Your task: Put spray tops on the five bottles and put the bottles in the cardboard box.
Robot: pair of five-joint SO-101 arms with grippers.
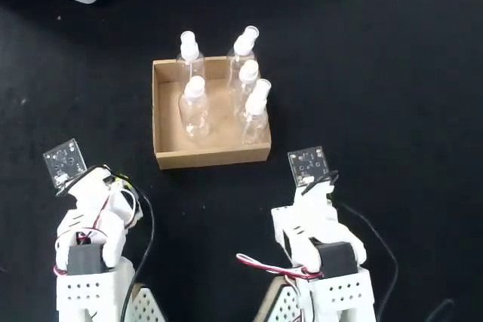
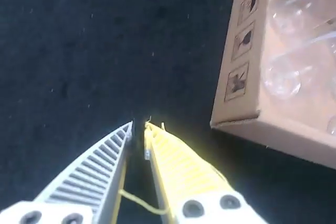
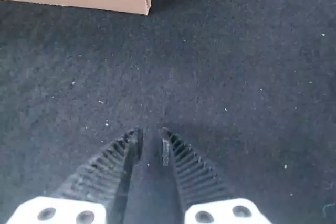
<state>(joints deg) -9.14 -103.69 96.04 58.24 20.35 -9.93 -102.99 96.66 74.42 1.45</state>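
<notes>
Bright, even light from above leaves the black table (image 1: 392,73) dark, with glints on the clear bottles (image 1: 195,111).

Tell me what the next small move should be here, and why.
Probably just letting the left arm finish swinging slightly right to its rest pose, leaving the right arm parked. All five bottles appear to stand inside the cardboard box, each with a white spray top on it. The left end effector and the right end effector hang empty over the black table, so the task looks finished.
</notes>
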